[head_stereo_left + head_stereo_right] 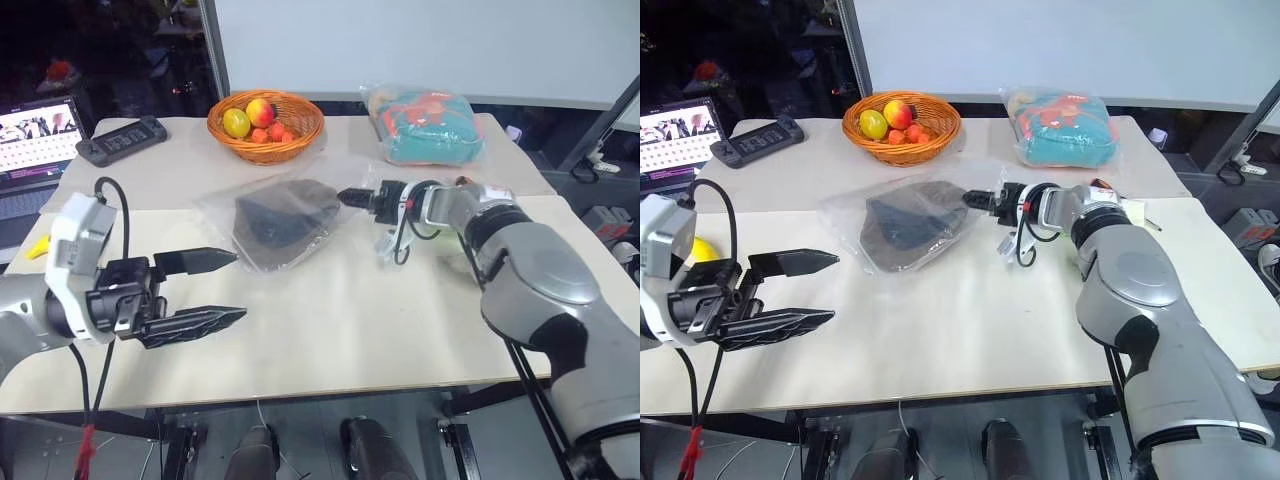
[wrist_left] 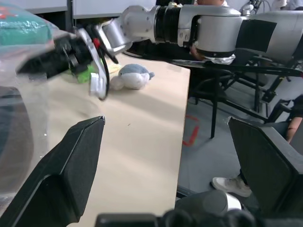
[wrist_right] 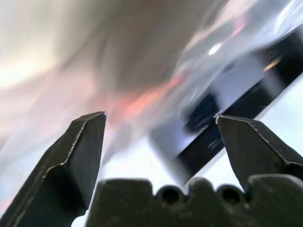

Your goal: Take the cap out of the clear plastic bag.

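Note:
The brown cap (image 1: 285, 215) lies inside the clear plastic bag (image 1: 218, 205), flat on the middle of the table. My right gripper (image 1: 348, 197) points at the bag's right edge, level with the cap, its tips just at the plastic. The right wrist view shows its fingers (image 3: 80, 151) standing wide apart and open, with blurred glossy plastic beyond them. My left gripper (image 1: 240, 286) hovers open over the table's front left, pointing right, a short way in front of the bag and apart from it.
A wicker fruit basket (image 1: 265, 125) stands behind the bag. A puffy clear bag with teal and orange contents (image 1: 425, 125) lies at the back right. A handheld console (image 1: 122, 138) and a laptop (image 1: 35, 140) are at the back left. A grey plush (image 2: 132, 76) lies near the table's right edge.

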{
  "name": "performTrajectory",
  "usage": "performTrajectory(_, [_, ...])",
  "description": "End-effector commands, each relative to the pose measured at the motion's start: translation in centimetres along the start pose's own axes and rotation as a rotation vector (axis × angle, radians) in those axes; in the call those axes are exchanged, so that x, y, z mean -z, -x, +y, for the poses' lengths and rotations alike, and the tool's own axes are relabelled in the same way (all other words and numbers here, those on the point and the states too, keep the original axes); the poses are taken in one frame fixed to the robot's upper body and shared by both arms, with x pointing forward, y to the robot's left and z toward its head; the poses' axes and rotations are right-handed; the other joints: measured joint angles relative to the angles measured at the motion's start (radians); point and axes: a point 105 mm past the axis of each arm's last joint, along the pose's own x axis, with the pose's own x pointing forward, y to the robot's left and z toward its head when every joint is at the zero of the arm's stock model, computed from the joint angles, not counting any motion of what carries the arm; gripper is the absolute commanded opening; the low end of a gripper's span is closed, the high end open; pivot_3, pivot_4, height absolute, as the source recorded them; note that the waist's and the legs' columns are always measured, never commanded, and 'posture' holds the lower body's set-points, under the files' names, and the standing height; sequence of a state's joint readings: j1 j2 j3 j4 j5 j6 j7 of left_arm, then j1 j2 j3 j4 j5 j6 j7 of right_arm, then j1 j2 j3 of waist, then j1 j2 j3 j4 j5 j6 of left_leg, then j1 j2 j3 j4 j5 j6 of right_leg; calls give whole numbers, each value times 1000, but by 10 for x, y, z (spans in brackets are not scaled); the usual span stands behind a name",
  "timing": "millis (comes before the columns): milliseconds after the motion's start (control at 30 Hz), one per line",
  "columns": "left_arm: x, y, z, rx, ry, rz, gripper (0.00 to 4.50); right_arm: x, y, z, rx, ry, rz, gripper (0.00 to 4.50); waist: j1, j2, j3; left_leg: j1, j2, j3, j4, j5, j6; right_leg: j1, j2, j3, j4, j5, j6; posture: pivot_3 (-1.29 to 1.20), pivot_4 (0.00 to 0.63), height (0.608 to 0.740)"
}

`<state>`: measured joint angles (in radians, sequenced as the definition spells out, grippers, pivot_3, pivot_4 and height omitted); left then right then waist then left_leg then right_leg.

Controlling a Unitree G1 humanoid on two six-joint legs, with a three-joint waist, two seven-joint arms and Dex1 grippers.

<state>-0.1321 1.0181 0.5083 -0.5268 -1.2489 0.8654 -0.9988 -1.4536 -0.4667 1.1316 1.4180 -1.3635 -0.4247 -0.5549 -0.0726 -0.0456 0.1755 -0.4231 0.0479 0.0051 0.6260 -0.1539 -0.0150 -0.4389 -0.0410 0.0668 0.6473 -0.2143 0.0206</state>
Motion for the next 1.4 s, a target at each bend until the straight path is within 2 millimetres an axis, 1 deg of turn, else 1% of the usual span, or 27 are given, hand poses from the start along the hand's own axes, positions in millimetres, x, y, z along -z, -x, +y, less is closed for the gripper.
performTrajectory(33, [-5,0,6,0,-40,-8,4500,43,32,50,-268,-271,285,4439,4,0,0,0,0,0,0,0,0,0,0,0,0,0,0,0,150,740])
performTrajectory(67, [-6,-1,7,0,-43,-10,4500,46,36,54,-282,-341,308,4439,5,0,0,0,0,0,0,0,0,0,0,0,-1,0,0,0,150,740])
performTrajectory(133, [-7,-2,10,-7,-50,-18,4500,47,38,54,-258,-557,332,4439,2,0,0,-1,0,0,0,0,0,0,0,0,-1,0,0,0,150,740])
performTrajectory(200, [-8,-1,17,-50,-63,-30,4500,41,33,39,-172,-935,269,4439,-11,0,0,0,0,1,0,0,0,0,0,0,-2,0,2,0,150,740])
performTrajectory(233, [-9,0,21,-74,-67,-38,4500,37,30,26,-114,-1109,205,4439,-17,0,0,0,0,1,0,0,0,1,1,1,-2,-2,4,0,150,740])
performTrajectory(300, [-10,4,29,-135,-80,-45,4500,32,23,-2,9,-1401,61,4439,-33,-1,1,2,1,0,0,0,0,3,2,1,-1,-2,5,0,150,740])
performTrajectory(333, [-10,9,36,-188,-86,-51,4500,28,21,-20,63,-1522,-27,4439,-40,-1,1,3,2,0,0,0,0,4,3,1,-1,-1,5,0,150,740])
performTrajectory(367, [-12,16,43,-244,-80,-74,4500,22,23,-43,110,-1590,-136,4439,-43,0,1,4,3,-1,-1,0,0,5,5,2,-1,-1,5,0,150,740])
performTrajectory(400, [-13,21,47,-280,-74,-92,4500,16,27,-59,132,-1626,-216,4439,-44,0,1,5,3,-1,-1,0,0,5,5,2,1,-1,5,0,150,740])
performTrajectory(433, [-16,28,52,-323,-64,-118,4500,11,33,-83,164,-1662,-302,4439,-43,1,1,6,3,-2,-1,0,0,5,5,2,1,-1,5,0,150,740])
performTrajectory(467, [-18,35,54,-354,-58,-137,4500,8,39,-103,188,-1681,-365,4439,-39,3,3,6,4,-2,-1,0,0,5,6,1,2,-1,5,0,150,740])
performTrajectory(500, [-20,39,56,-379,-56,-151,4500,6,45,-120,203,-1700,-410,4439,-37,4,3,6,4,-3,-1,0,0,4,6,1,3,-1,5,0,150,740])
performTrajectory(600, [-22,47,57,-425,-52,-183,4500,3,59,-156,219,-1752,-515,4439,-22,4,4,3,4,-2,0,0,0,0,5,1,4,-1,5,0,150,740])
performTrajectory(667, [-20,50,57,-451,-55,-180,4500,-3,64,-175,214,-1749,-590,4439,-12,4,4,3,4,-1,0,0,0,1,5,1,3,-1,5,0,150,740])
performTrajectory(733, [-16,53,56,-475,-56,-171,4500,-10,65,-187,210,-1760,-635,4439,1,4,3,3,4,0,0,0,0,1,4,1,1,-1,5,0,150,740])
performTrajectory(767, [-13,57,55,-500,-53,-167,4500,-19,61,-194,204,-1772,-659,4439,4,3,3,3,3,1,0,0,0,1,3,1,1,-2,4,0,150,740])
performTrajectory(800, [-11,61,55,-524,-51,-163,4500,-27,56,-200,195,-1783,-676,4439,5,3,3,2,3,2,0,0,0,0,2,1,1,-5,-2,0,150,740])
performTrajectory(833, [-9,65,55,-547,-50,-162,4500,-36,51,-204,185,-1780,-683,4439,5,3,3,2,3,2,0,0,0,0,2,1,1,-5,-3,0,150,740])
performTrajectory(900, [-6,70,54,-577,-47,-161,4500,-50,44,-208,174,-1760,-682,4439,6,3,3,1,4,3,0,0,0,-1,2,1,1,-5,-3,0,150,740])
performTrajectory(967, [-3,77,53,-609,-39,-160,4500,-65,32,-214,155,-1798,-673,4439,7,3,3,0,4,3,0,0,0,-2,2,0,1,-5,-4,0,150,740])
performTrajectory(1033, [0,81,51,-633,-35,-154,4500,-76,24,-222,146,-1835,-680,4439,6,3,3,0,4,3,0,0,0,-3,1,0,1,-5,-3,0,150,740])
performTrajectory(1100, [1,86,47,-643,-33,-146,4500,-88,14,-234,142,-1825,-685,4439,6,3,3,-1,4,3,0,0,0,-4,1,0,1,-5,-3,0,150,740])
performTrajectory(1300, [9,88,41,-638,-26,-110,4500,-112,2,-255,126,-1822,-723,4439,6,2,2,-1,4,3,-1,0,-1,-4,1,0,1,-4,-7,0,150,740])
performTrajectory(1367, [9,87,41,-637,-25,-114,4500,-123,-5,-259,124,-1792,-716,4439,6,2,2,-1,4,3,-1,-1,-1,-4,0,-1,0,-4,-7,0,150,740])
performTrajectory(1400, [9,86,41,-636,-25,-117,4500,-127,-9,-258,131,-1761,-693,4439,4,1,2,-1,4,3,-1,-3,-4,-4,0,-1,0,-4,-6,0,150,740])
